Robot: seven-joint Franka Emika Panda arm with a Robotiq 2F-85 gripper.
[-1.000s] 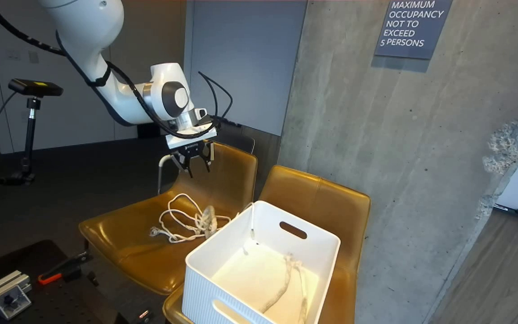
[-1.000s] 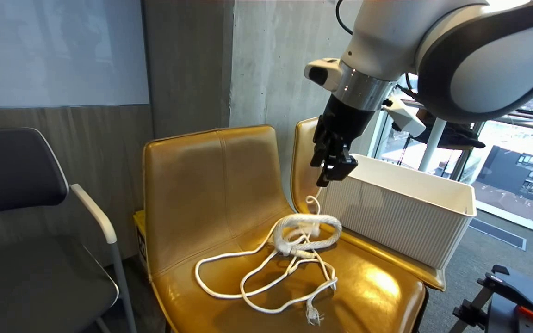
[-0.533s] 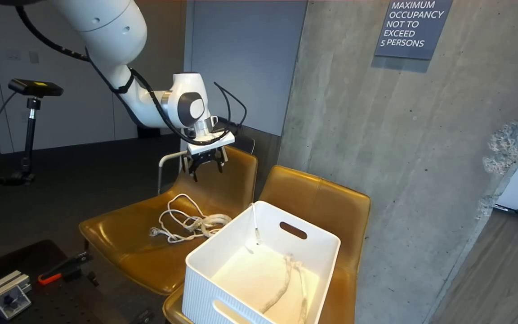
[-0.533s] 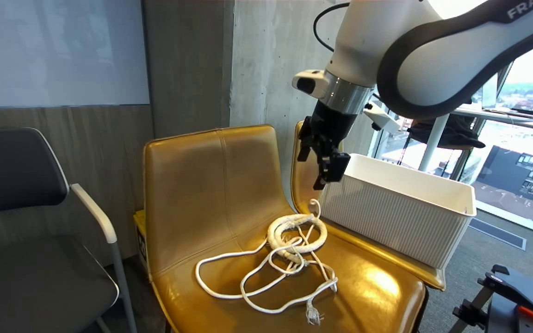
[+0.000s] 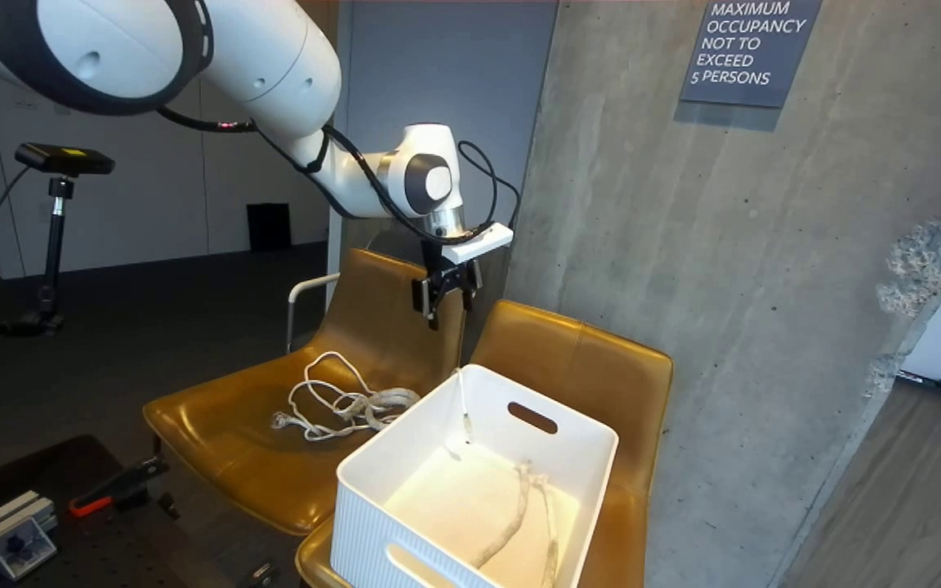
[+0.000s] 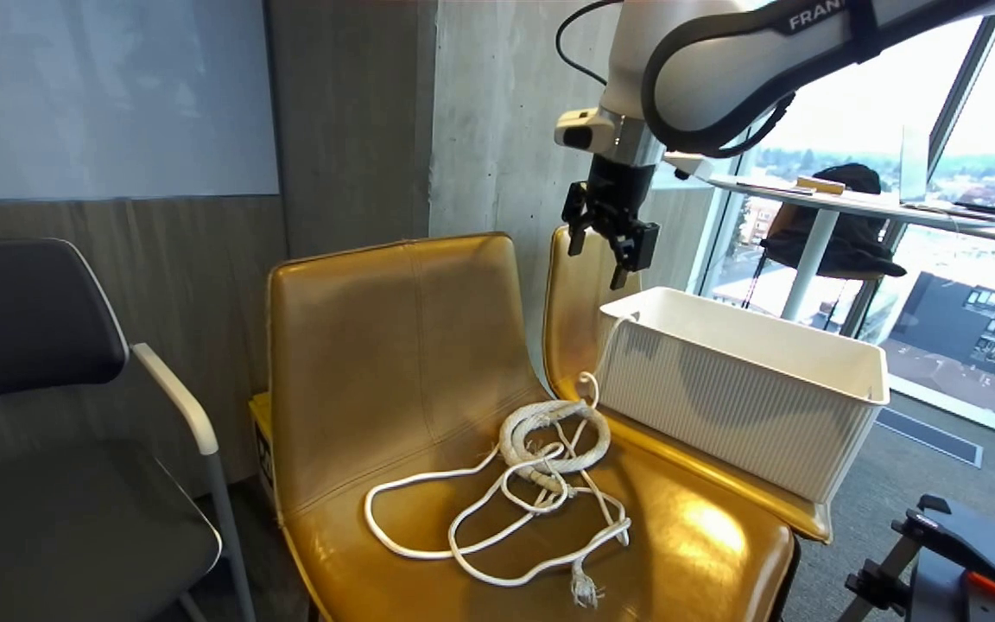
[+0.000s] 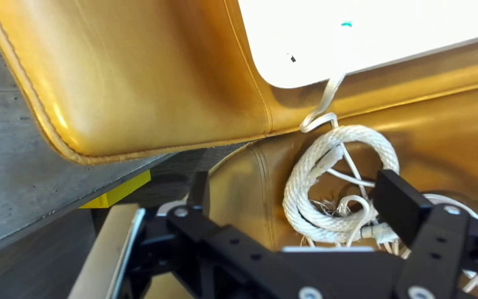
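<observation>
In an exterior view I see my gripper just above the centre of the frame, higher than the white storage bin at lower centre; the white rope lies tangled left of the bin on a tan upholstered chair. In an exterior view the rope sits coiled at lower centre, a strand running up over the bin's rim. In the wrist view my fingers stand released, spread wide, with the rope beyond them, right of centre.
</observation>
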